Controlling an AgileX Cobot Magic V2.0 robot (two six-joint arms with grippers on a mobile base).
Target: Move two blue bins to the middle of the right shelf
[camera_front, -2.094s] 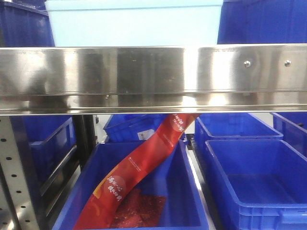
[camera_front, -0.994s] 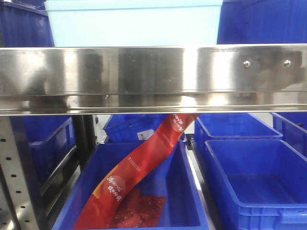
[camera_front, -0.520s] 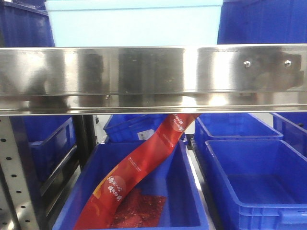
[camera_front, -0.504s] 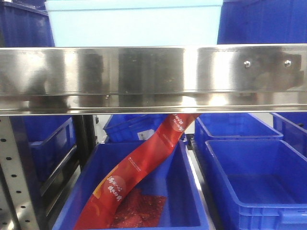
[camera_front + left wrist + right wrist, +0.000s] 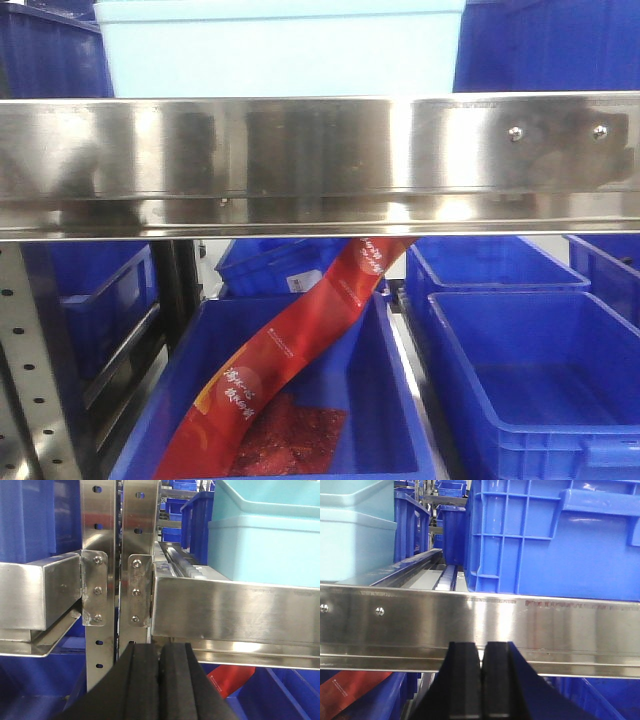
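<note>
Our left gripper is clenched on nothing, parked just below the steel shelf rail under the pale bin. Right gripper is pinched closed too, empty, with a blue bin up on the shelf beyond it. Nothing has shifted since before; the red packet sits the same.

Front cam sits close and level with the steel shelf rail, both wrist cams peek down at that same rail from just above, sharing the pale bin.
</note>
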